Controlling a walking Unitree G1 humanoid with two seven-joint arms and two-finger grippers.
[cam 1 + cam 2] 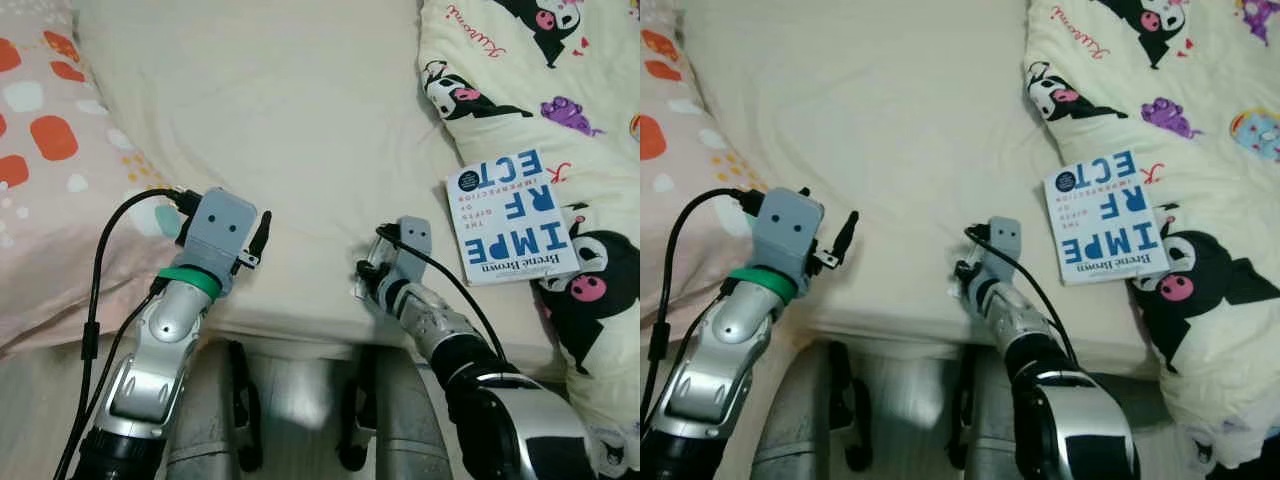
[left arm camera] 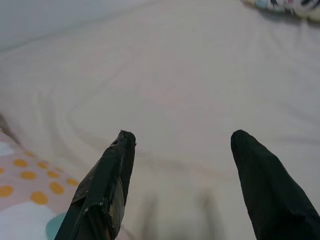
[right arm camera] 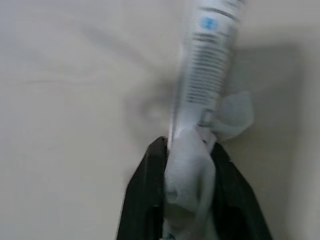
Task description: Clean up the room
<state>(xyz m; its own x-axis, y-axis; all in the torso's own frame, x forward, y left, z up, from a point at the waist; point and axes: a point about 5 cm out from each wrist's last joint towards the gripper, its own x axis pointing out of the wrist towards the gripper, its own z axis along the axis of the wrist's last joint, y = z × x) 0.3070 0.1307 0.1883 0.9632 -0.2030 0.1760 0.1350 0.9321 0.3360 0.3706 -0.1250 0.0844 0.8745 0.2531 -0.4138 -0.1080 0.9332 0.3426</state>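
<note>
The pillow (image 1: 40, 150) lay at the left of the bed (image 1: 290, 120). The left end effector (image 2: 182, 150) hovered over the sheet, fingers apart and empty. The right end effector (image 3: 187, 145) was clamped on a white tube (image 3: 205, 65) above the bed edge. The book (image 1: 510, 218) lay on the blanket (image 1: 540, 70); judged uncollected, with most tidying remaining.

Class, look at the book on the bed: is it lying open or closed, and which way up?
Closed. The book lies flat on the cartoon-print blanket, front cover up, title and author's name showing, no pages spread.
</note>
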